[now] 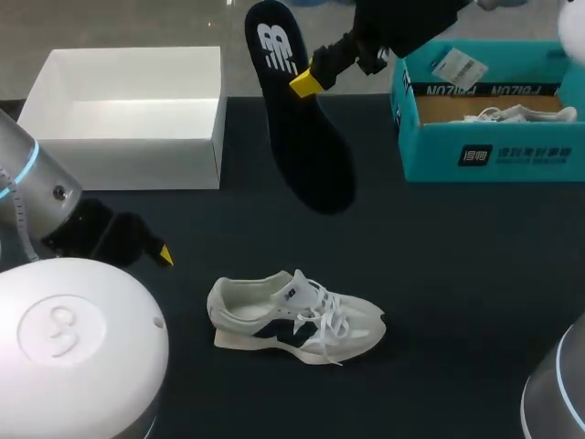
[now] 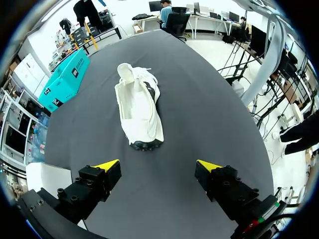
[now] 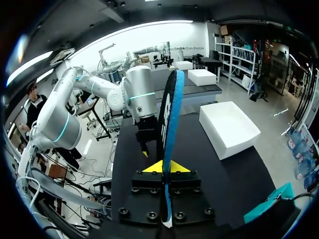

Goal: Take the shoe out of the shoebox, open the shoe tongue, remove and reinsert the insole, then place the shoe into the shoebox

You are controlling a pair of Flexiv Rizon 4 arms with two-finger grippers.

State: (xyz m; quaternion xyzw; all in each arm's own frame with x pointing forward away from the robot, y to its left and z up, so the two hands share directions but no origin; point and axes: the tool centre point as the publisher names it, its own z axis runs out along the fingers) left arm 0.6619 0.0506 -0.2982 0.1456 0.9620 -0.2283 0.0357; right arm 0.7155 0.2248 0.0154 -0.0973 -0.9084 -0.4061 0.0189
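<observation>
Right claw [image 3: 163,168]: clamped on the insole [image 1: 302,137], one yellow tip against each face. The dark insole is held on edge in the air, reaching ahead of the claw above the table [image 1: 457,274].
Left claw [image 2: 158,165]: fingers wide apart, nothing between them, low over the table.
Shoe [image 2: 138,107]: white with a dark side panel, upright on its sole, ahead of the left claw and apart from it, heel end nearest.
Teal shoebox [image 1: 494,151]: open, beyond the shoe, off to one side.
White box [image 1: 128,146]: open, on the table.
</observation>
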